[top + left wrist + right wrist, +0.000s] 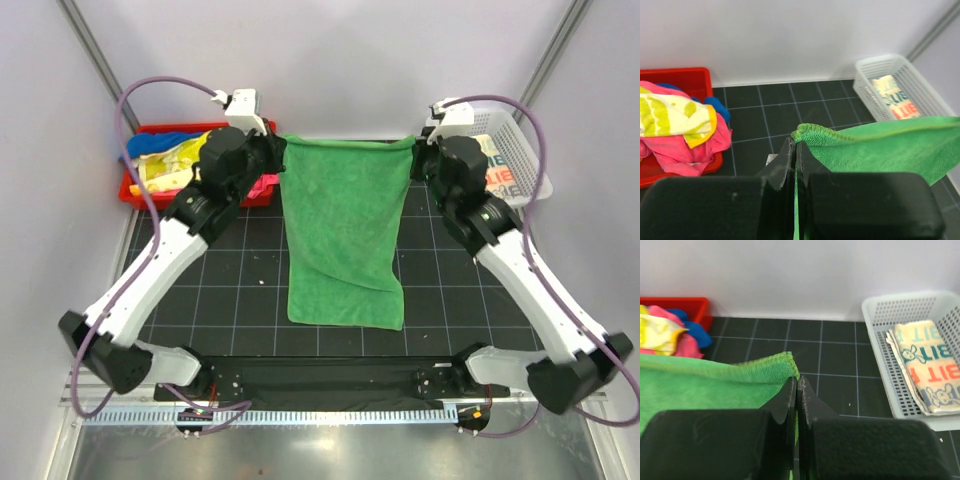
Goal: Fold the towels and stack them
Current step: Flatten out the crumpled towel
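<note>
The left hand (pixel 279 148) and right hand (pixel 418 148) each pinch shut on a far corner of the green towel (pixel 345 230), stretching that edge taut so the cloth hangs spread above the middle of the worktop (pixel 250 290) (probably squared up for a clean fold).

Top external: from above and behind, looking down on the whole counter (pixel 250 290).
Wrist views: close over left pincer (pixel 795 145) and right pincer (pixel 796 382), facing the back wall (pixel 790 40).
Shared: green towel (pixel 345 230).
</note>
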